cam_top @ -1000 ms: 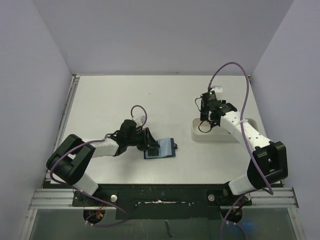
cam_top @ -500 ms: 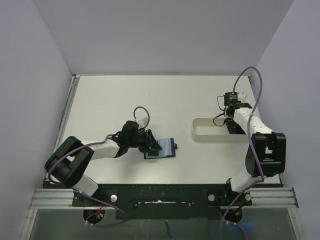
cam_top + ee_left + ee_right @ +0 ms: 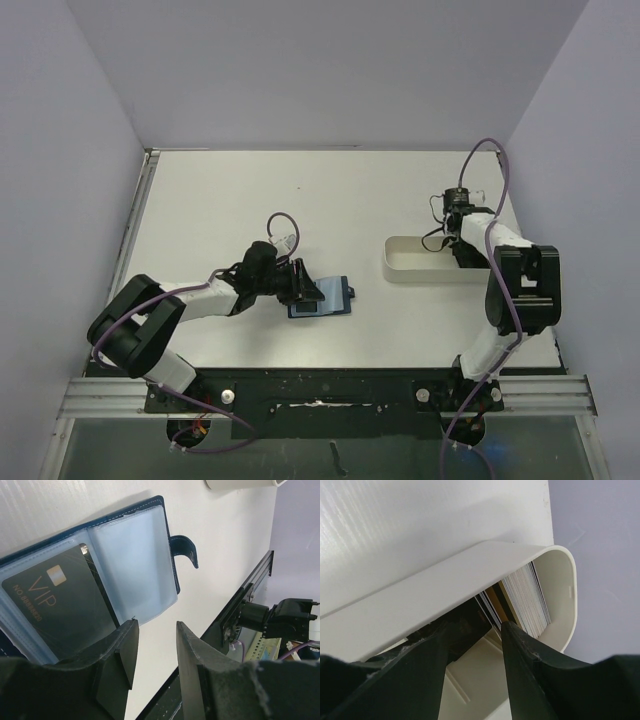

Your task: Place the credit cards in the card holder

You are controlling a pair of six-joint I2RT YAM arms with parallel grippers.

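- While the wallet (image 3: 135, 555) lies open and flat on the table (image 3: 250, 200), right at the left gripper (image 3: 156, 627), we count one dark VIP card (image 3: 60, 610) seated in its left pocket. The right pocket looks empty.
- Left gripper: jaws apart, nothing between them, tips at the wallet's near edge. We can't tell whether a finger presses the page down.
- Remaining cards (image 3: 527, 597) stand on edge, packed as a stack at the rounded end of the white tray (image 3: 445, 595), on the right side of the table and well apart from the wallet.
- Right gripper (image 3: 480, 625) is down inside the tray, one finger on either side of the outermost card edges, dark ones and a tan one. Jaws sit part-way apart. We cannot tell whether they pinch a card or merely straddle it.
- Handling, our read: cards are light, thin, stiff and slick-faced. Packed this tight, a neighbour may drag along and two could come up together.
- Best hold, we think: pinch across the flat faces near the top edge of the outermost card, then lift straight up. An edge-on grip would likely slip.
- Wallet is soft and its pockets look like thin clear film with a narrow mouth. It may slide on the smooth table unless the left gripper pins it.
- Risks: card flexing against the tray wall, or popping out of the jaws.
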